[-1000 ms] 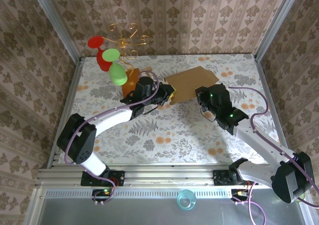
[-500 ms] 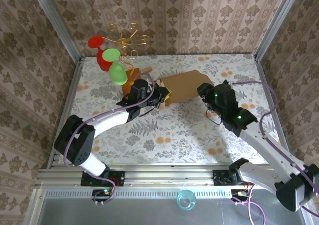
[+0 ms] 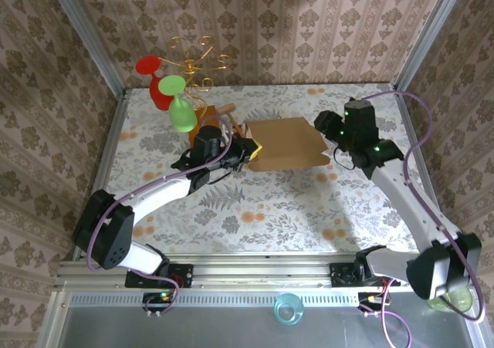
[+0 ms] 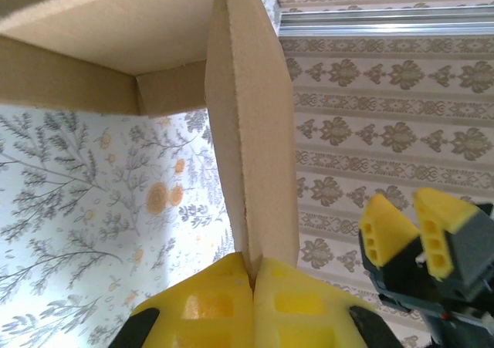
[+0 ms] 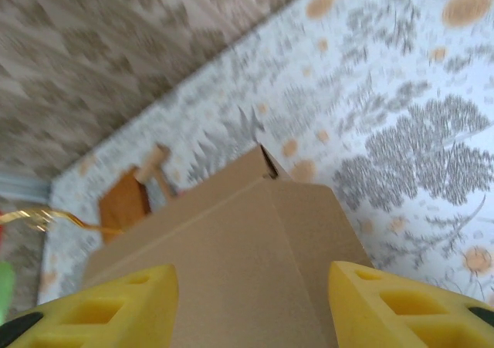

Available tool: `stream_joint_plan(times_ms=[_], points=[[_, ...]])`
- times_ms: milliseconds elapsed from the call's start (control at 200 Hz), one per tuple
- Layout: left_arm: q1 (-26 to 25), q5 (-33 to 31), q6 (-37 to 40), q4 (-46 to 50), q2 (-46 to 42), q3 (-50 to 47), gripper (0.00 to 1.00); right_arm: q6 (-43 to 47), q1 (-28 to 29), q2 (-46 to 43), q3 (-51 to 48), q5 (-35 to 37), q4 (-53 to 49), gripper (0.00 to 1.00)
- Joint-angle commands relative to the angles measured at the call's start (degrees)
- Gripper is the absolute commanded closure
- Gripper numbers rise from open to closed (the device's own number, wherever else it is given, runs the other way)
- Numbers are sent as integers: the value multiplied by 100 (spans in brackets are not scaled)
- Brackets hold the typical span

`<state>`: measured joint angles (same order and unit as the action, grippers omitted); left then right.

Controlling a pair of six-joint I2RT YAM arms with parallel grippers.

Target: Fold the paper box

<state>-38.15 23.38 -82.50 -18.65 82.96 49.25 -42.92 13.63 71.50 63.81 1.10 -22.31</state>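
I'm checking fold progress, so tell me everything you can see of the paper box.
The paper box is plain brown corrugated cardboard, partly folded: the left wrist view shows panels meeting at an inner corner, with one wall standing up. It is held up above the floral table, back of centre, close to the wooden block. The left pincer is shut on that wall's edge. The right pincer is open above the box's right end; contact cannot be judged.

The plain brown corrugated cardboard paper box (image 3: 284, 143) is now swung square to the table (image 3: 270, 205) edge and shifted left; the right gripper (image 3: 323, 122) is opened and moved farther back.
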Motion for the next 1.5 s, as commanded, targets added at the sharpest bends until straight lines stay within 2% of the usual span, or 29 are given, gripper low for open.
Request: stream_joint_plan(times_ms=[0, 355, 765, 975, 1205, 1495], points=[[36, 123, 173, -23, -180, -27, 100, 520, -50, 202, 196, -333, -419, 45], [28, 150, 137, -91, -148, -48, 100, 899, -282, 999, 362, -896, -406, 44], [36, 168, 33, -250, -60, -84, 100, 711, -284, 1120, 94, -1684, -51, 49], [58, 185, 33, -253, -43, -118, 100, 679, -308, 975, -132, -1675, -25, 51], [86, 193, 64, -217, -99, -171, 100, 1043, -387, 939, -196, -1227, -231, 48], [90, 216, 66, -201, -69, -132, 100, 1145, -396, 1318, 12, -1781, -121, 46]])
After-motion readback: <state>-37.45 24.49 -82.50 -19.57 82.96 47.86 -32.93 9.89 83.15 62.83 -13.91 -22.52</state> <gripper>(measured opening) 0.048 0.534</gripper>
